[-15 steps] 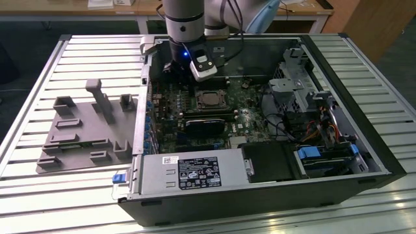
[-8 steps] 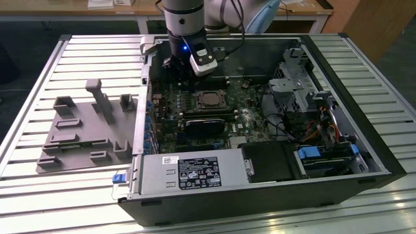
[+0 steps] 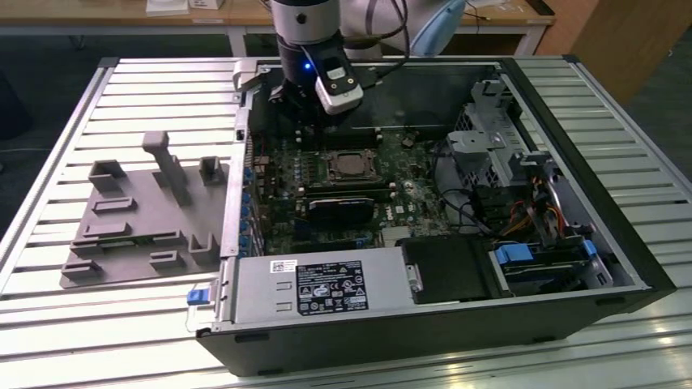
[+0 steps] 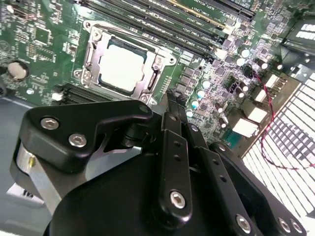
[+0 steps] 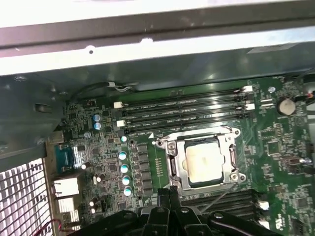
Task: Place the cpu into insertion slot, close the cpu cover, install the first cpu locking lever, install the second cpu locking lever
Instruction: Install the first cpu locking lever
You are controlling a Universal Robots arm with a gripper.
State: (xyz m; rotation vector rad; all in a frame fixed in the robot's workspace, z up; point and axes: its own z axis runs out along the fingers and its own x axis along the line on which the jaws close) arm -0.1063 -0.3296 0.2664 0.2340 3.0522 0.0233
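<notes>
Hung straight down from above on the grey arm (image 3: pixel 303 24), wrist (image 3: pixel 324 77) vertical, with pincer (image 4: pixel 171 97) drawn closed, fingers (image 4: pixel 173 147) together, gripping nothing.

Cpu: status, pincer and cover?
Pincer shut, empty. Pale silver-grey square cpu seated under thin silvery metal cover frame, pincer hovering just beside it. No obstruction seen.

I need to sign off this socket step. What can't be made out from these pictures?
Whether the cpu cover is latched down: seen only from above in both wrist views.
How the cpu sits: too small in the exterior view.
</notes>
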